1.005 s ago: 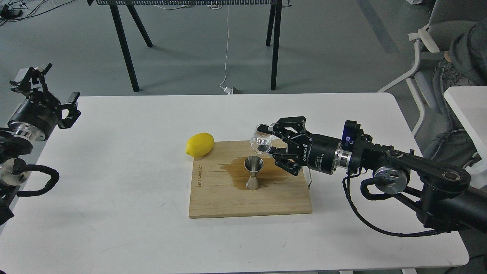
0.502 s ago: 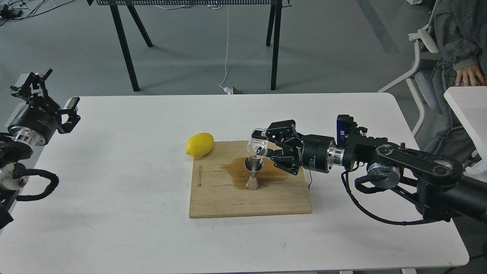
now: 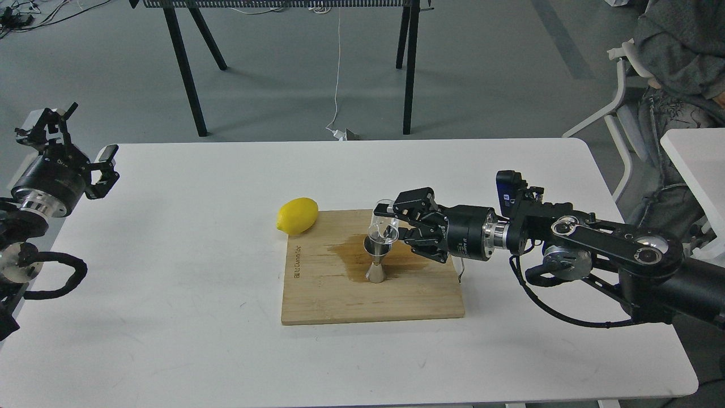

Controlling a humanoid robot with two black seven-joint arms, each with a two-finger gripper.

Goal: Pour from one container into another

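Observation:
The steel jigger (image 3: 377,259) stands upright on the wooden cutting board (image 3: 371,297), in a dark wet patch. My right gripper (image 3: 395,223) comes in from the right and is shut on the clear glass cup (image 3: 382,228). The cup is tipped over to the left, its lip right above the jigger's open top and almost touching it. Something dark shows inside the glass. My left gripper (image 3: 76,139) hovers off the table's far left edge, open and holding nothing.
A yellow lemon (image 3: 297,215) lies at the board's back left corner. The white table (image 3: 170,294) holds the board. Black table legs stand on the floor behind, and a seated person and a second white table are at the far right.
My right gripper has moved left and down with the glass cup, bringing it from above and right of the jigger to just over its mouth and tilting it further. My left arm shifted slightly.

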